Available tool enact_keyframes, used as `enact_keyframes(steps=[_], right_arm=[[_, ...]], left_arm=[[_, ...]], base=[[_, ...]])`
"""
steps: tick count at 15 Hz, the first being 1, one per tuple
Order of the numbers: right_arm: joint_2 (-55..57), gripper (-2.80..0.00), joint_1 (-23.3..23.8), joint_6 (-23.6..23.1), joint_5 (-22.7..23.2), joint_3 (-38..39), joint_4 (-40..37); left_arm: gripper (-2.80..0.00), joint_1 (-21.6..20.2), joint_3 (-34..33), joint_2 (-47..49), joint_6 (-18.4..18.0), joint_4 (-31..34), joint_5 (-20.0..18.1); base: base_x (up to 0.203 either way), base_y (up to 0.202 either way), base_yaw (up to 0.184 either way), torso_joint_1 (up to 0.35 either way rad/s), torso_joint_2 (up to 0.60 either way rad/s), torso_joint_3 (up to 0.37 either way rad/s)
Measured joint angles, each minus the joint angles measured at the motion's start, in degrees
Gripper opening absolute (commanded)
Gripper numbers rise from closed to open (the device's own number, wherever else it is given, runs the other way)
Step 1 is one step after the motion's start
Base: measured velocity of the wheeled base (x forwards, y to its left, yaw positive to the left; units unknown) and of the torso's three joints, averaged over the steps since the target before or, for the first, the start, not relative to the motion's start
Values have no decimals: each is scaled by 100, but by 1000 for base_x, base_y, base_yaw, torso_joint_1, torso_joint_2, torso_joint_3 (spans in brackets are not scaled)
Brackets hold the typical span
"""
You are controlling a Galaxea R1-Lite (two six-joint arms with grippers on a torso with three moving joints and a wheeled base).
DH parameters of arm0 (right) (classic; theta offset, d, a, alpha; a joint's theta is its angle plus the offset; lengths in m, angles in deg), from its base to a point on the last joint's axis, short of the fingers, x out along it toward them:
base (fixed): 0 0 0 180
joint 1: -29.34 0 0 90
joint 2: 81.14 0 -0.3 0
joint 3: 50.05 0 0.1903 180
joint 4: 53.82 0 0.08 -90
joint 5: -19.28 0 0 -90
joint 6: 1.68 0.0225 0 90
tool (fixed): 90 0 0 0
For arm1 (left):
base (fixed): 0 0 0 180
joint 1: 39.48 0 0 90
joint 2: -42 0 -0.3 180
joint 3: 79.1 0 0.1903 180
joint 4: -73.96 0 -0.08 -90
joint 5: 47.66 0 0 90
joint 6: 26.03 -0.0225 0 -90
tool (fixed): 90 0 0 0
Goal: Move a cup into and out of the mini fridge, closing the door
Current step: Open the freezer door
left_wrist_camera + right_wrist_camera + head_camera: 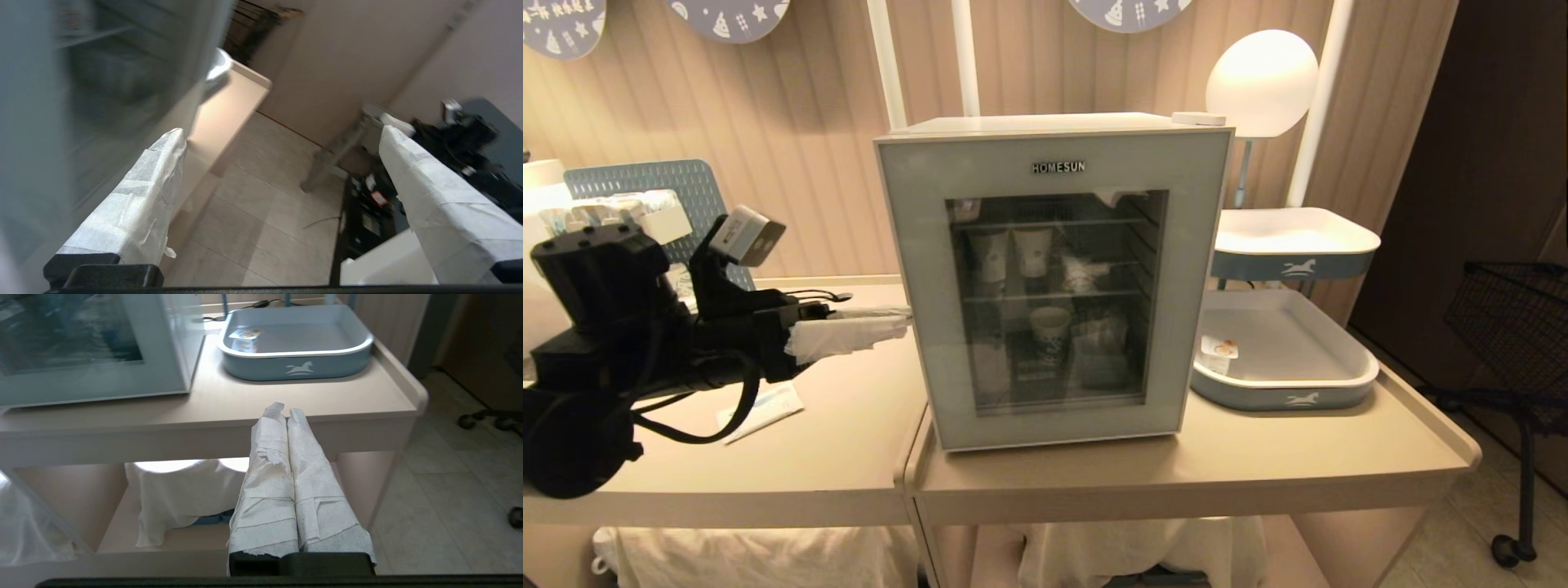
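The cup (pixel 1219 352) sat in the blue tray (pixel 1339 384) beside the mini fridge (pixel 1054 278), its door (pixel 915 286) shut; the left gripper (pixel 870 325), spread wide and empty, reached the door's edge, seemingly to pull it open.

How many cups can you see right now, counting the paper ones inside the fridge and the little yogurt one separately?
Paper cups with blue pattern, behind the door of the mini fridge: 3
Yogurt-style cup, in the lower blue tray: 1
Total: 4
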Motion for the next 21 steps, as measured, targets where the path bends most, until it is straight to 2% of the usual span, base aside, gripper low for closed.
enact_keyframes(steps=[3,6,15,19,21], right_arm=[[0,-280,-2,5,0,5,-1],[0,-280,-2,5,3,5,4],[0,-280,-2,5,0,5,3],[0,-280,-2,5,0,5,1],[0,-280,-2,0,0,5,0]], left_arm=[[0,-283,145,166,-6,-11,174],[0,-458,435,597,-26,-5,621],[0,-47,1121,1549,-30,-6,684],[0,50,1187,1707,-64,-12,829],[0,-48,970,1665,-165,-9,882]], base=[[0,0,0,0,0,0],[0,0,0,0,0,0],[0,0,0,0,0,0],[0,0,0,0,0,0],[0,0,0,0,0,0]])
